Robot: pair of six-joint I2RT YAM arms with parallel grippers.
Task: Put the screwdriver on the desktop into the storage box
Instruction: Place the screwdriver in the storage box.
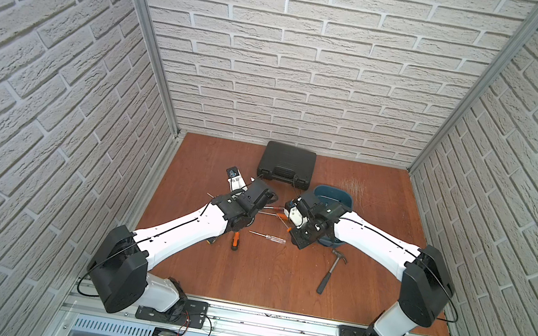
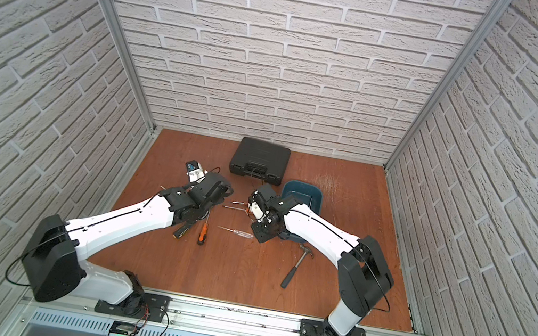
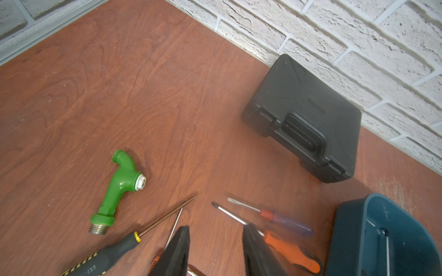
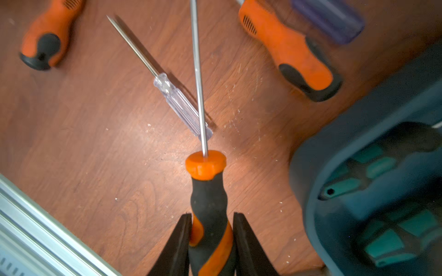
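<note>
Screwdriver, orange-and-black, sits clamped by its handle in the right jaws, seemingly off the bench, just beside the storage box, likely for carrying over its rim; left jaws stand narrowly apart, empty.

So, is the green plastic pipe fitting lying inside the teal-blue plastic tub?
No, the green pipe fitting lies on the reddish-brown wooden desktop, well apart from the teal-blue tub.

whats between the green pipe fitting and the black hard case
Nothing: the stretch between the green pipe fitting and the black hard case is bare desktop. The left wrist view shows it.
</note>
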